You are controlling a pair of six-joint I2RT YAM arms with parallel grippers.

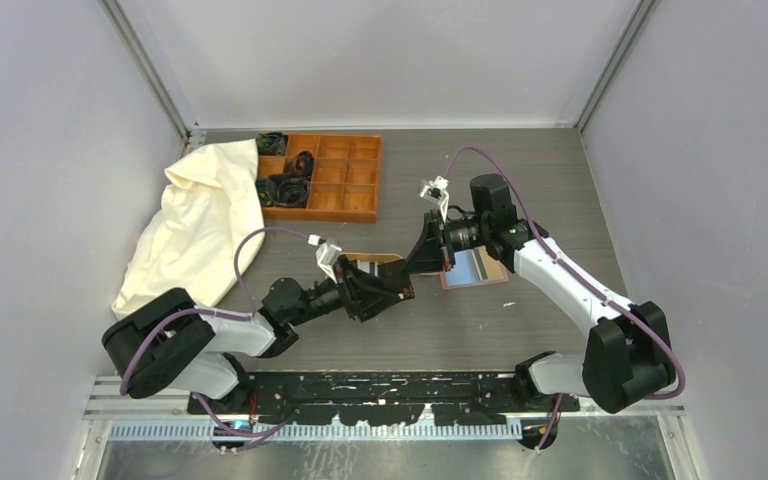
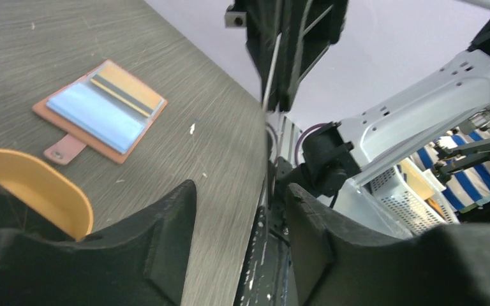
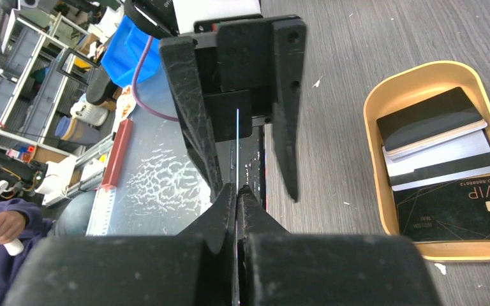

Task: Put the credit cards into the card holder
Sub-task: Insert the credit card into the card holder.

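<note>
Right gripper [image 3: 237, 191]: you have its black fingers pressed together on the held card [image 3: 237, 143], a thin plastic sheet seen edge-on as a pale line.
Left gripper [image 2: 241, 188]: its blunt, matte black fingers stand apart, one on each side of that card's edge; you can't tell whether either finger touches it.
Meeting point: in your top view the two grippers face each other at the middle of the frame.
Card holder [image 2: 137, 95]: it lies open and flat at the upper left of your left wrist view. It is reddish-brown leather with tan pockets and a snap tab [image 2: 64, 150] sticking out.
Light blue card [image 2: 92, 111]: sits in the holder's front pocket, with a dark-striped card behind it.
Tray [image 3: 383, 210]: a smooth yellowish oval with a raised rim, at the right of your right wrist view.
Tray cards [image 3: 430, 118]: a loose overlapping stack, matte black on top, then silver, with a black "VIP" card nearest.
Table [image 3: 344, 95]: grey with a fine brushed grain and a few pale specks.
Far end: orange compartment box [image 1: 335, 175] and, touching it, a crumpled cream cloth [image 1: 200, 220].
Room: plain pale wall panels [image 1: 380, 50] on metal posts.
</note>
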